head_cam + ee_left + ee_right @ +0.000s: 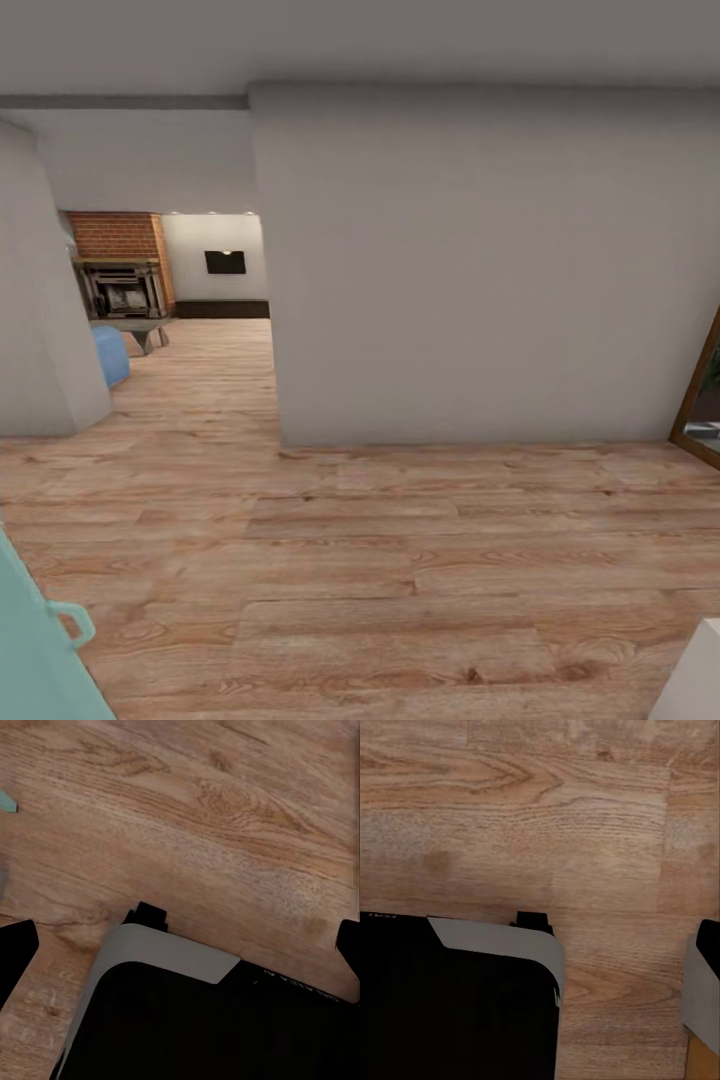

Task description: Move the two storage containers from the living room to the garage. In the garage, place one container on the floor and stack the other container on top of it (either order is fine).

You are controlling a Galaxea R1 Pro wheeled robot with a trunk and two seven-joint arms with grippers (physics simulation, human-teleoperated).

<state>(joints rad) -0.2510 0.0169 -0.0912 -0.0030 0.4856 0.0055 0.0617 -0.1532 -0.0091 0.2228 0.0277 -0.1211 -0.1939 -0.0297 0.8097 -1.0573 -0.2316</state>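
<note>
**Storage containers not yet reached: robot in a hallway, facing the living room opening**

Storage containers, the two orange-red bins of the task, are not in these pictures, so where they sit cannot be told; by the task they should be in the living room (195, 270), glimpsed through a gap between two white walls. The step in hand looks like the approach drive, with no bin picked up and the whole carry to the garage yet to do.

The head view gives the route. A broad white partition wall (480, 270) stands straight ahead, and the opening lies to its left, leading over light wood plank floor (400, 560) toward a red brick fireplace (120, 262), a black wall TV (225, 262) and a long low dark bench (222, 309) at the far wall. A pale blue rounded object (110, 355) sits near the fireplace. A teal panel with a loop handle (45, 640) crowds the near left corner, and a wood-framed opening (700, 395) shows at the right edge. The next move calls for turning the base left and steering through the gap, clear of the wall corner and the teal panel.

The wrist views add what the head view lacks: the robot's black and grey base (195, 1020) low over the planks, seen from both arms. Dark tips (16, 952) show at the picture edges, far apart, so the left jaws seem wide and empty; the right jaws I cannot tell.
</note>
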